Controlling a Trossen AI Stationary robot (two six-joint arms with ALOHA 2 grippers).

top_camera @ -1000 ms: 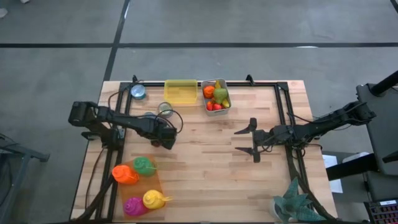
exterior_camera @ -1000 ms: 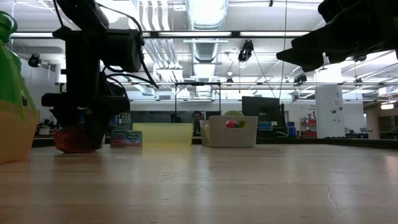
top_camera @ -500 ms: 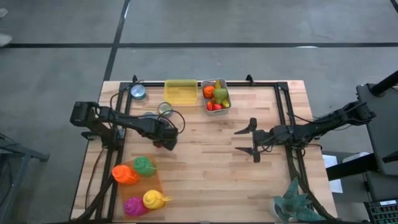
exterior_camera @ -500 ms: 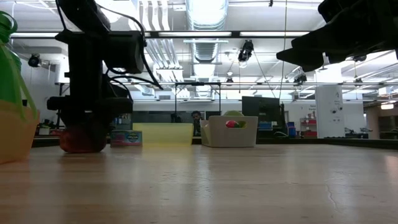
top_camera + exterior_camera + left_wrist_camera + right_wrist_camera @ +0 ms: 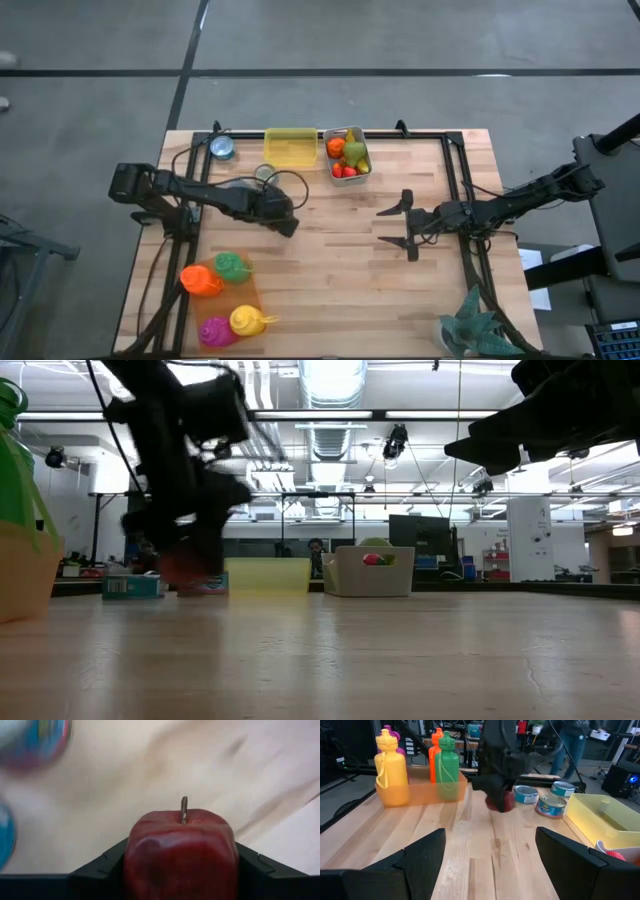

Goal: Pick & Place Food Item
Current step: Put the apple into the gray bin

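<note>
Overhead lights and ducting hang above a lab room behind a pale wooden table [image 5: 330,270], where two dark robot arms work from opposite sides. At the table's left-centre, the left gripper [image 5: 285,222] is clamped on a red apple [image 5: 182,855]; the left wrist view shows the fruit upright, stem up, wedged between the two dark fingers [image 5: 95,870]. Seen from table height, the apple [image 5: 185,567] appears blurred under the left gripper [image 5: 190,560], close to the wood, and whether it touches the table cannot be told. From the right wrist view the same apple [image 5: 501,801] shows beneath the left gripper [image 5: 499,795], with three tins [image 5: 551,805] on the table beyond it.

Along the far edge stand a yellow tub [image 5: 290,147] and, just beside it, a grey bin [image 5: 347,150] filled with fruit. A round tin [image 5: 222,147] sits near the far left corner, and two more tins lie just behind the left arm. Near the front left corner an orange tray [image 5: 252,295] holds four bottles [image 5: 232,266]: orange, green, magenta and yellow.

On the table's right side, the right gripper [image 5: 403,227] waits with its fingers [image 5: 420,852] spread wide and nothing between them, well apart from the apple. A teal plant-like object [image 5: 470,328] stands at the front right corner.
</note>
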